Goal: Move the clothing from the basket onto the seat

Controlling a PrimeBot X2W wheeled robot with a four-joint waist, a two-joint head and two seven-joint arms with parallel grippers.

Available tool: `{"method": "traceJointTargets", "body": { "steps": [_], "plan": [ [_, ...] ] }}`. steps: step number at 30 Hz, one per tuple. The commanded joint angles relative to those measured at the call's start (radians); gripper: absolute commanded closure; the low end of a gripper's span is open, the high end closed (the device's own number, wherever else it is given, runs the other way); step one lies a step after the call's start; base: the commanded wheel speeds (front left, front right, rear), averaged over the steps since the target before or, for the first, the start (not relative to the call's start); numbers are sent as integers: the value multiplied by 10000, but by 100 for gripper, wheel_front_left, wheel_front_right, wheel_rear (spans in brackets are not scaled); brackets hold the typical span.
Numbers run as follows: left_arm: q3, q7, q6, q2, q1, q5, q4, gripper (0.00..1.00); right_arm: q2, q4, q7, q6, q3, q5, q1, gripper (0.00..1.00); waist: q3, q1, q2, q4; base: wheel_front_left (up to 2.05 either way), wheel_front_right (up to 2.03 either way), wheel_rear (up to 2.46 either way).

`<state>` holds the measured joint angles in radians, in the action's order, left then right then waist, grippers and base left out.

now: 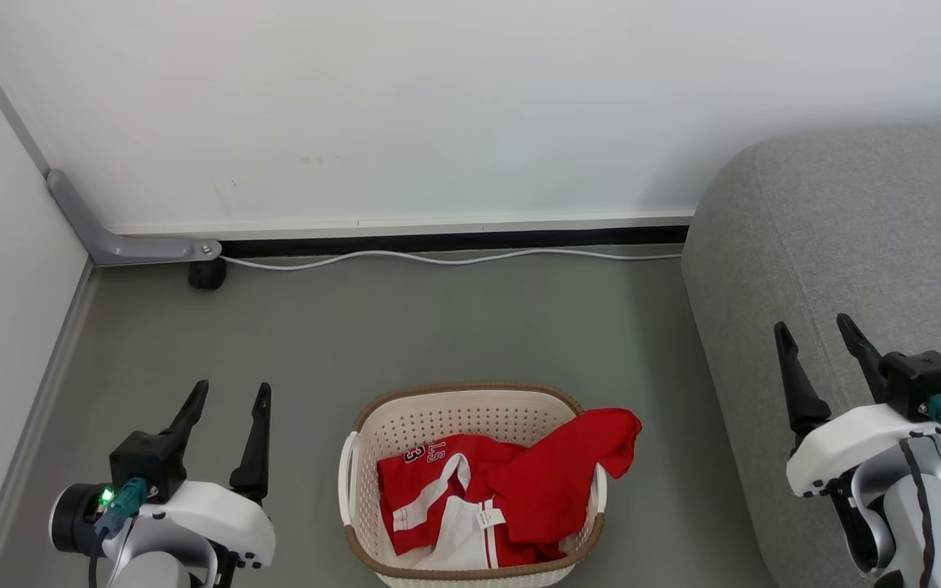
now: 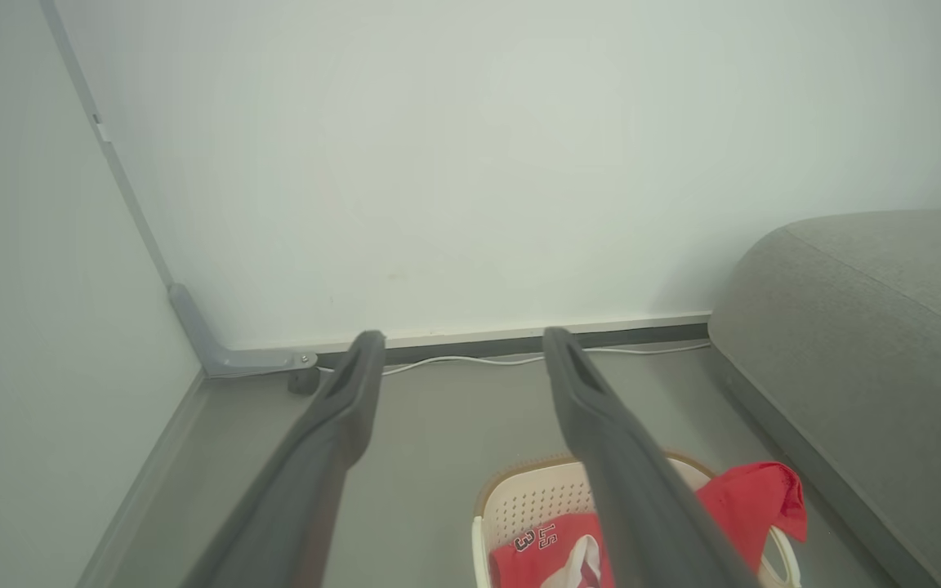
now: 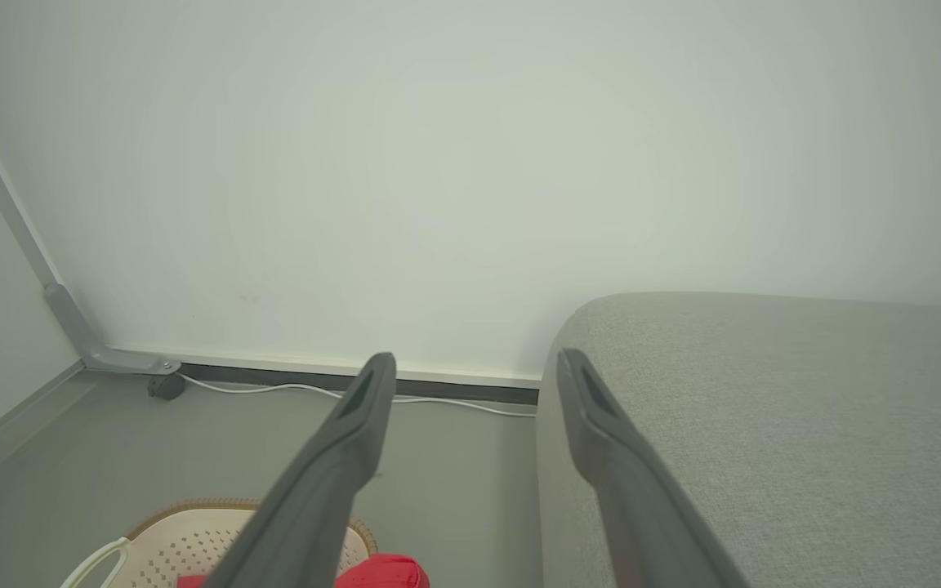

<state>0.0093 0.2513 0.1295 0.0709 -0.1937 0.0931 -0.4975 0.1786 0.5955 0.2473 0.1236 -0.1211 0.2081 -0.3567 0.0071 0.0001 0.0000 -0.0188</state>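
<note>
Red clothing [image 1: 511, 490] with white stripes and a number 3 lies heaped in the cream basket [image 1: 405, 416] on the floor, one red fold draped over the basket's right rim. The grey seat [image 1: 871, 245] rises to the right of it. My left gripper [image 1: 229, 392] hangs open and empty to the basket's left. Over the seat's near edge, my right gripper [image 1: 813, 327] stands open and empty too. In the left wrist view the basket [image 2: 536, 498] and clothing [image 2: 752, 494] lie below the open gripper [image 2: 458, 339]. The right wrist view shows the open gripper [image 3: 474, 363], the seat [image 3: 781, 425] and the basket [image 3: 185, 531].
A white wall with a dark skirting runs across the back. A white cable [image 1: 454, 259] lies along its foot. A grey angled bracket [image 1: 123, 241] and a small black wheel [image 1: 207, 273] sit in the far left corner. Grey floor [image 1: 454, 327] lies between basket and wall.
</note>
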Motion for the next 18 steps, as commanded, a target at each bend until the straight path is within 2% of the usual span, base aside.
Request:
{"method": "traceJointTargets", "body": {
  "steps": [1, 18],
  "plan": [
    [393, 105, -25, 109, -519, -68, 186, 0, 14, -228, 145, 71, -87, -150, -254, 0, 7, -1, 0, 3, 0, 0, 0],
    [277, 105, 6, -16, -630, -78, 228, 0, -101, -622, 145, 71, 140, -309, -378, 0, 502, -1, 0, -45, 0, 0, 0]
  ]
}}
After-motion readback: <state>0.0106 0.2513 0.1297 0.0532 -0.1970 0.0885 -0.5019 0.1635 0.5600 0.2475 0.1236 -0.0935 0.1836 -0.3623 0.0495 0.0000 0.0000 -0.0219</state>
